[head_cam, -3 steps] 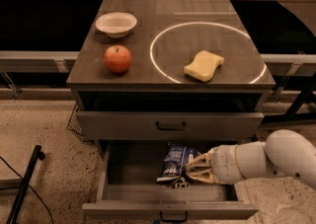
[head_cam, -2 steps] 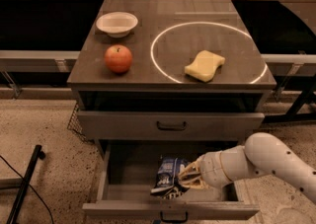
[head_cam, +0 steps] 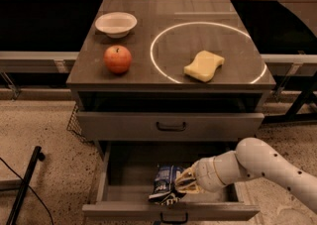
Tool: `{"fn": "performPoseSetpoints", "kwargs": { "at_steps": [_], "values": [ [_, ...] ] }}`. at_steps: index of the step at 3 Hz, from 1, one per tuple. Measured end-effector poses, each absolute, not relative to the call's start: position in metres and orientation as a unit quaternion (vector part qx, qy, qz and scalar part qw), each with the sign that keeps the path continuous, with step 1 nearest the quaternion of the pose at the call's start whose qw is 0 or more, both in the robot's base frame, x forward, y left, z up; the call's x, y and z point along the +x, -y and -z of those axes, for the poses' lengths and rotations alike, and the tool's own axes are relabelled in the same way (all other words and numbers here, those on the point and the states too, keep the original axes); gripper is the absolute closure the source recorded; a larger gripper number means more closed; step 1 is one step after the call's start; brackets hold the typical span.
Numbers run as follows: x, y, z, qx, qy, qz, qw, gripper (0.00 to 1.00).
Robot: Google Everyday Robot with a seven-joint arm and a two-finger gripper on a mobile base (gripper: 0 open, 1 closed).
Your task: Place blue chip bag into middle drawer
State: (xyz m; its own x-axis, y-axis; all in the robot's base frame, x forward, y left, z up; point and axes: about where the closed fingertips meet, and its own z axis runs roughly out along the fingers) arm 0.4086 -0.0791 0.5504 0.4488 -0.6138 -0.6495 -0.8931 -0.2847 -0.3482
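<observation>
The blue chip bag [head_cam: 166,185] is a crumpled dark-blue foil bag with white patches, inside the open middle drawer [head_cam: 124,175] near its low front panel, left of centre. My gripper [head_cam: 185,183] reaches in from the right on a white arm and is shut on the bag's right side. The bag's lower edge looks down at the drawer floor, close behind the front panel. The fingertips are partly hidden by the bag.
The first-tier drawer [head_cam: 171,126] above is shut. On the cabinet top lie a red apple [head_cam: 117,59], a white bowl [head_cam: 116,23] and a yellow sponge [head_cam: 204,66]. A black pole [head_cam: 22,185] leans on the floor at left.
My gripper has carried the bag leftward and downward in the drawer, toward the front panel. The arm has stretched further in from the right.
</observation>
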Motion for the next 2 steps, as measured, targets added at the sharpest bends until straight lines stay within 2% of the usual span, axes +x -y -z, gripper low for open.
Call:
{"fn": "performPoseSetpoints", "kwargs": {
  "at_steps": [2],
  "values": [
    [0.425, 0.07, -0.541, -0.772, -0.491, -0.164, 0.37, 1.0]
  ]
}}
